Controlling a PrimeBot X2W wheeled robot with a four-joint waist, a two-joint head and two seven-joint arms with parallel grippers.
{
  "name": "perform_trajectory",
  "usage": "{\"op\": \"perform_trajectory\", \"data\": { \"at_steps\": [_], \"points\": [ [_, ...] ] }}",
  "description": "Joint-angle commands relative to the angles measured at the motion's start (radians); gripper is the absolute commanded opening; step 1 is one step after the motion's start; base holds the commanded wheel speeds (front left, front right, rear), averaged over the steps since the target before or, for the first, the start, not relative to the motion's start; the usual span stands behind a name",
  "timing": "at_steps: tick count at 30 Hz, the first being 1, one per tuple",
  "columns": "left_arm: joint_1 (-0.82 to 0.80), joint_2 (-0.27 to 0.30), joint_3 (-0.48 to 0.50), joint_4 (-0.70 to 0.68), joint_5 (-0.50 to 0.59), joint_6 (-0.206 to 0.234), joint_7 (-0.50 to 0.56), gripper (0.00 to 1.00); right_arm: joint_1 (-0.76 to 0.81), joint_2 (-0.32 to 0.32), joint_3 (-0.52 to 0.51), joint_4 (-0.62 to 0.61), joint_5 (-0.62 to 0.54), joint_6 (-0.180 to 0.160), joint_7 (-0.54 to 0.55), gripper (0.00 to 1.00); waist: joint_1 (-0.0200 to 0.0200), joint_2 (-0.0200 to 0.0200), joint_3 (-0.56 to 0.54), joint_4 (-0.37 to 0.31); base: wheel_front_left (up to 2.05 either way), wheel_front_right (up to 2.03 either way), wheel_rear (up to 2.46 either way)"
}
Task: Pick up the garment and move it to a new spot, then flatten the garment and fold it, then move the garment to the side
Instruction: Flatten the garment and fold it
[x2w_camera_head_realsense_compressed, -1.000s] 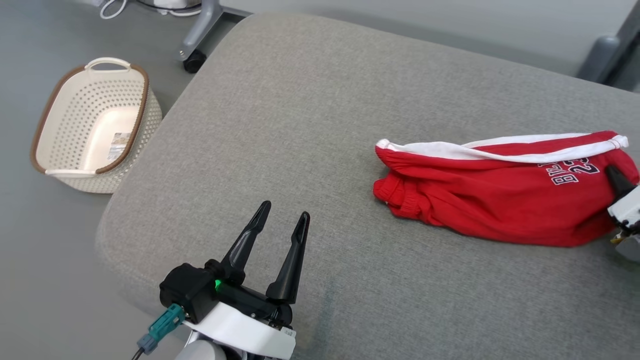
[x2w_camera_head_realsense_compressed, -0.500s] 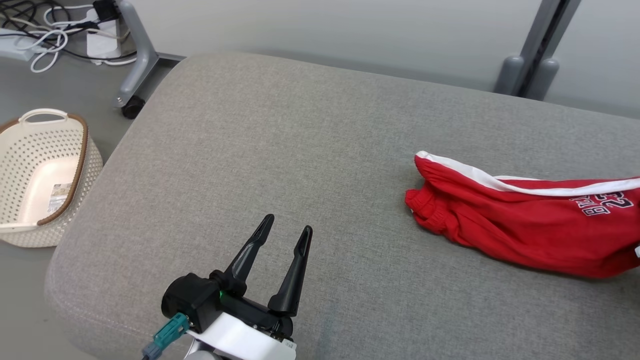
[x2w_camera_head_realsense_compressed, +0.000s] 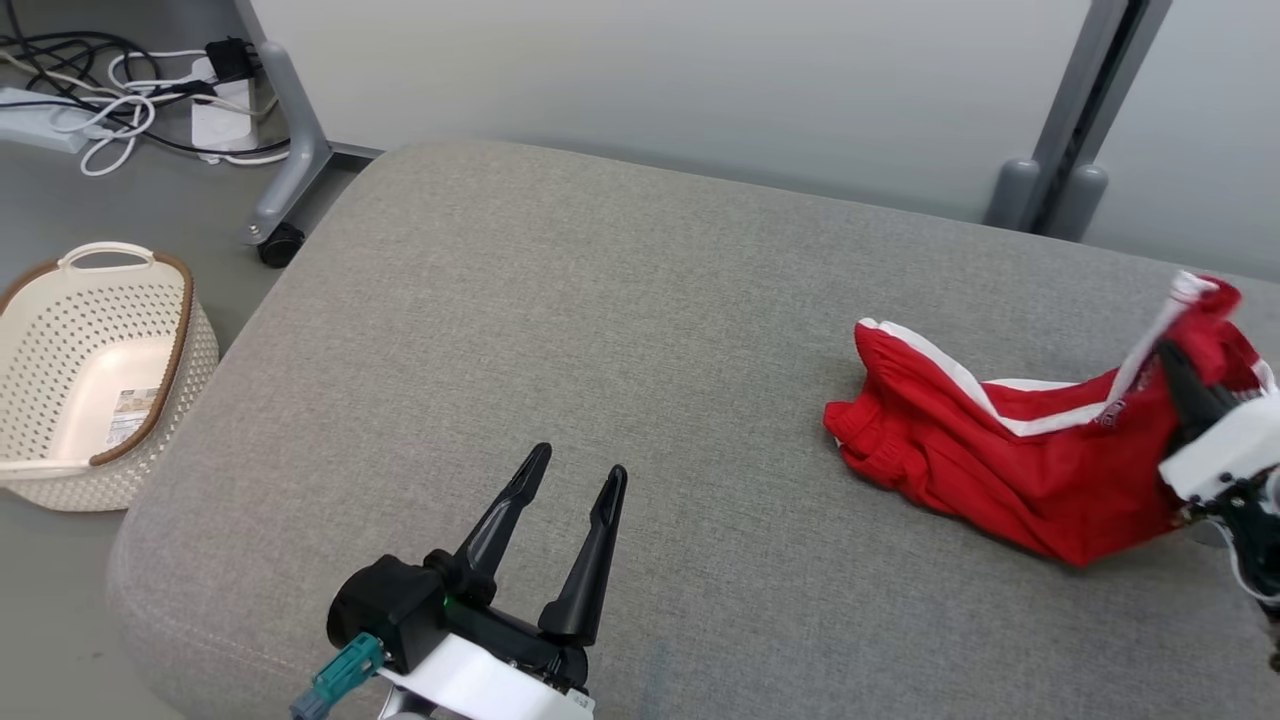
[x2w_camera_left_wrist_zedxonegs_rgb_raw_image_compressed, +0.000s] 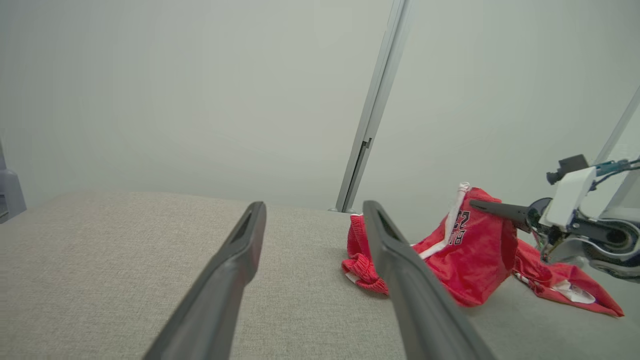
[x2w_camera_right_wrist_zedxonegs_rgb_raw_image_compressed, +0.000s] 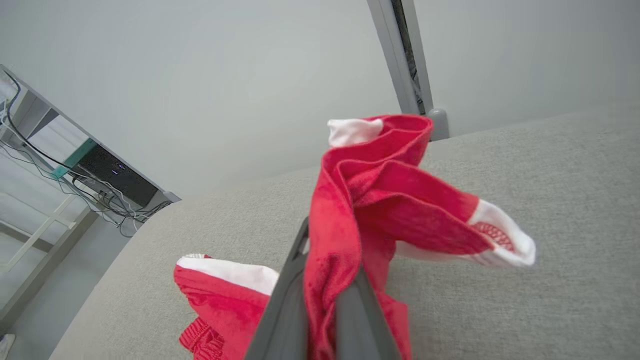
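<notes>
While the right gripper (x2w_camera_head_realsense_compressed: 1170, 355) is clamped shut on one end of the red shorts (x2w_camera_head_realsense_compressed: 990, 450), that end stands raised off the grey cushion (x2w_camera_head_realsense_compressed: 600, 300), with the white stripe running up towards the fingers. Look at the right wrist view: red cloth is bunched tight between the two dark fingers, and a white-edged flap hangs out to one side. The other, gathered end lies flat on the cushion, over on the robot's right side. And the left gripper (x2w_camera_head_realsense_compressed: 579, 462)? Jaws wide apart, nothing between them, hovering over the near edge of the cushion, well apart from the shorts. From the left wrist view, printed lettering shows on the raised part of the shorts. Down on the floor to the left sits a cream basket (x2w_camera_head_realsense_compressed: 105, 255) with a brown rim, just beside the cushion. Beyond it there's a tangle of cables (x2w_camera_head_realsense_compressed: 100, 130) near a grey leg on a wheel (x2w_camera_head_realsense_compressed: 280, 245).
</notes>
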Motion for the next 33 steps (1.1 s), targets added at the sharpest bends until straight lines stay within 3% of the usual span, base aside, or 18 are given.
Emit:
{"op": "perform_trajectory", "data": {
  "at_steps": [1, 9, 17, 18, 19, 20, 28, 33],
  "points": [
    [0.011, 0.002, 0.003, 0.003, -0.004, 0.005, -0.003, 1.0, -0.017, 0.012, 0.009, -0.007, -0.007, 0.002, 0.01, 0.0, 0.0, -0.0001, 0.0, 0.01, 0.0, 0.0, 0.0],
    [-0.008, -0.009, -0.005, 0.016, -0.007, -0.007, -0.006, 1.0, -0.115, 0.102, 0.089, 0.07, -0.082, 0.002, 0.109, 0.0, 0.0, -0.0001, 0.02, 0.071, 0.0, 0.0, 0.0],
    [-0.01, -0.01, 0.0, 0.033, -0.01, -0.006, -0.009, 1.0, -0.139, 0.194, 0.128, 0.14, -0.111, 0.002, 0.128, 0.02, 0.0, -0.0001, 0.017, 0.107, 0.0, 0.0, 0.0],
    [-0.011, -0.011, 0.0, 0.035, -0.009, -0.005, -0.009, 1.0, -0.139, 0.204, 0.134, 0.149, -0.113, 0.002, 0.13, 0.17, 0.0, -0.0001, 0.016, 0.107, 0.0, 0.0, 0.0],
    [-0.012, -0.011, 0.0, 0.037, -0.009, -0.005, -0.009, 1.0, -0.139, 0.211, 0.139, 0.153, -0.115, 0.002, 0.129, 0.62, 0.0, -0.0001, 0.014, 0.105, 0.0, 0.0, 0.0],
    [-0.012, -0.011, -0.001, 0.039, -0.01, -0.005, -0.01, 1.0, -0.138, 0.219, 0.146, 0.161, -0.116, 0.002, 0.131, 1.0, 0.0, -0.0001, 0.013, 0.101, 0.0, 0.0, 0.0],
    [-0.004, -0.003, 0.003, 0.041, -0.012, 0.0, -0.009, 1.0, -0.129, 0.228, 0.195, 0.133, -0.125, 0.002, 0.105, 1.0, 0.0, -0.0001, -0.015, 0.052, 0.0, 0.0, 0.0],
    [0.017, 0.001, 0.011, 0.032, -0.017, 0.009, -0.012, 1.0, -0.089, 0.186, 0.207, 0.005, -0.107, 0.002, 0.058, 1.0, 0.0, -0.0001, -0.057, -0.022, 0.0, 0.0, 0.0]
  ]
}}
